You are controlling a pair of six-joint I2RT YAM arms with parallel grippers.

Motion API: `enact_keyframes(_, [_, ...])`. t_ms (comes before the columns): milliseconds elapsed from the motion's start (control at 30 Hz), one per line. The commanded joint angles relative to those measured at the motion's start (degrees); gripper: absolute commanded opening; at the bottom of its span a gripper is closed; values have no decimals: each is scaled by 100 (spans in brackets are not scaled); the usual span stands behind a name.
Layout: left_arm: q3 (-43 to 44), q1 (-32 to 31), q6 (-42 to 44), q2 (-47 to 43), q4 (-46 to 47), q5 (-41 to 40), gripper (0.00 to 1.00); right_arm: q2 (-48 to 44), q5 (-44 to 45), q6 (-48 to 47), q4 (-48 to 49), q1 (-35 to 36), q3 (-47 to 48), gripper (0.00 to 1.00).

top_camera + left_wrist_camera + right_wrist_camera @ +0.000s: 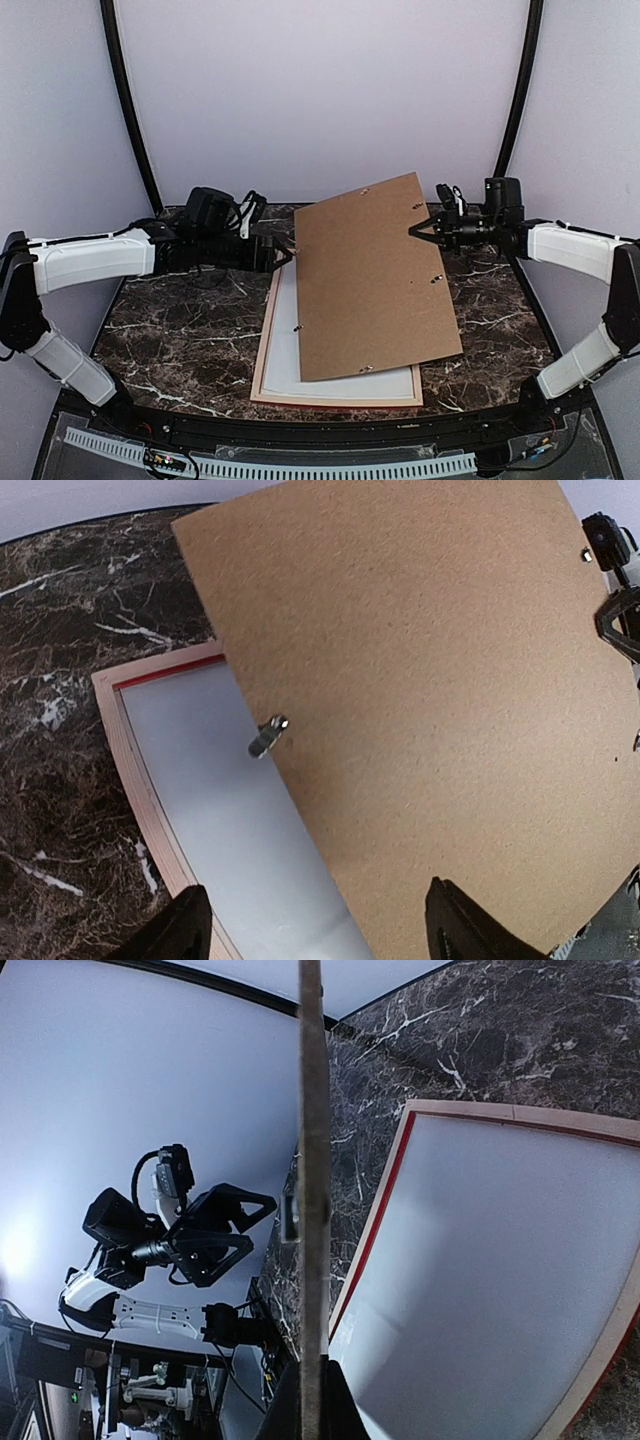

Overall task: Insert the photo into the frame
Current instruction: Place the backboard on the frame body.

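Observation:
The frame (262,360) lies face down on the marble table, pale wood up, with a thin red line along its inner edge (160,672). A white sheet (350,385) fills its opening; no printed side of the photo shows. A brown backing board (375,280) hangs tilted over the frame. My right gripper (418,231) is shut on the board's right edge, seen edge-on between the fingers (312,1400). My left gripper (283,252) stands open at the board's left edge, its fingers apart on either side of that edge (320,925) without touching it.
Small metal turn clips (268,735) stick out of the board's upper face. The marble table (180,340) extends to the left and right of the frame. A white curved backdrop with two black poles (125,100) closes the back.

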Motion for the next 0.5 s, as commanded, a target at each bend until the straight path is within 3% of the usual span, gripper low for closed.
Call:
enact_keyframes(0, [435, 100, 492, 221, 47, 342, 78, 60, -291, 534, 1071, 168, -172, 0])
enact_keyframes(467, [1135, 130, 851, 970, 1, 384, 80, 109, -313, 635, 1238, 337, -195, 0])
